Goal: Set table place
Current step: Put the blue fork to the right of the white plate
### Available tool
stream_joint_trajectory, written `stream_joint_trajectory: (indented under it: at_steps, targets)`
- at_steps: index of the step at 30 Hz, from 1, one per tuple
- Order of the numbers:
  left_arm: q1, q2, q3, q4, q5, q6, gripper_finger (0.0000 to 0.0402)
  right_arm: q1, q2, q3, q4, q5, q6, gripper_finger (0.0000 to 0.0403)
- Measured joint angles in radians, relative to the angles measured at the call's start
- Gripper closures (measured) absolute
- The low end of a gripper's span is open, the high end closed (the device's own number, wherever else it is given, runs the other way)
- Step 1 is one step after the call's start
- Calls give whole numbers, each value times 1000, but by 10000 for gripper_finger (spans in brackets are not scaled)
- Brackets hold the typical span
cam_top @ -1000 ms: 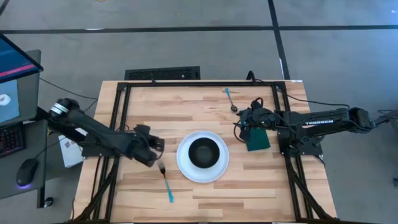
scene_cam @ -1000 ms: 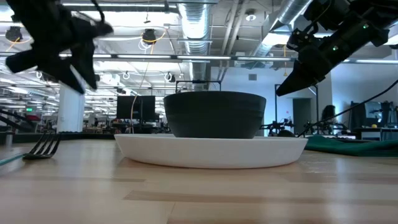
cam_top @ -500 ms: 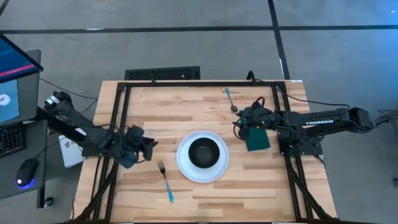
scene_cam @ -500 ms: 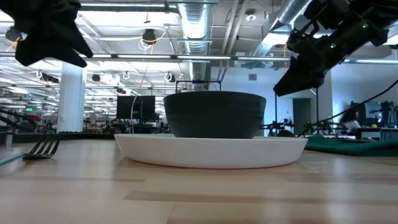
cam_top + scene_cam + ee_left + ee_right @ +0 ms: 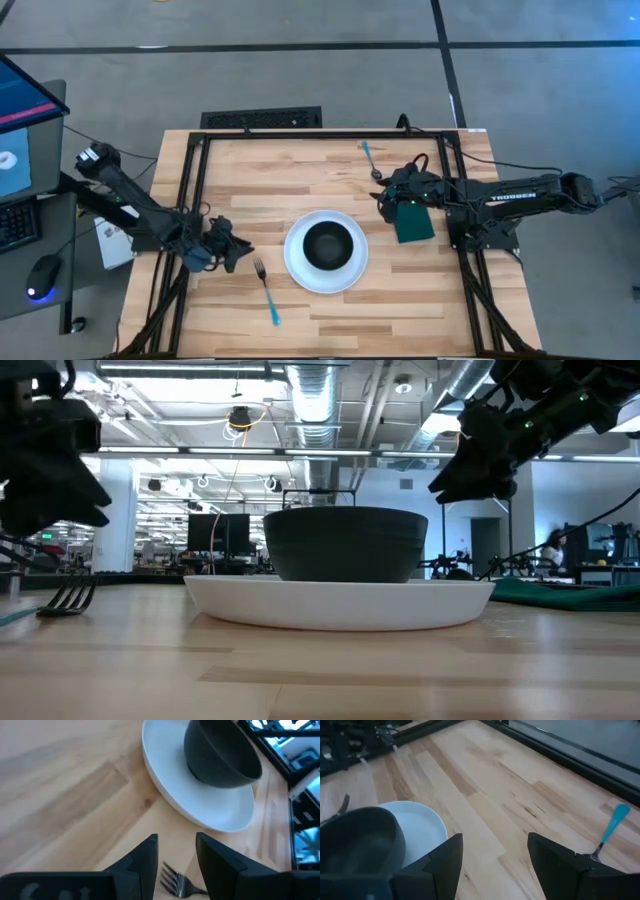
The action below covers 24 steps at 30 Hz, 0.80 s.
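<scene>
The left claw [image 5: 232,255] has drawn back, open and empty, leaving the fork [image 5: 266,290] placed beside the plate [image 5: 326,250]; the open right claw [image 5: 385,199] now faces the unplaced spoon [image 5: 371,158].

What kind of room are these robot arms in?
Probably a robotics lab or workshop, not a dining room. Bare pipes and ducts run along the ceiling, rows of monitors stand behind the table, and a computer screen sits beside it.

left gripper [image 5: 236,253] pulled back from over fork [image 5: 265,290] toward table's left edge, you see it lower now | right gripper [image 5: 384,203] shifted slightly toward plate [image 5: 294,268], off napkin [image 5: 414,224]
</scene>
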<state>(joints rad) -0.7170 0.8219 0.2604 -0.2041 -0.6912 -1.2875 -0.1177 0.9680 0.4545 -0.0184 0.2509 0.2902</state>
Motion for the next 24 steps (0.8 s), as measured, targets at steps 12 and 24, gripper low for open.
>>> stream_joint_trajectory:
  at_steps: [12, 24]
  targets:
    - [-25, 5, -121, 96, -24, -111, 279, 10, 0, 0, 42, -67, 9, 154]
    - [-25, 27, -122, 140, 25, 11, 279, 105, 0, 0, 136, -71, 51, 154]
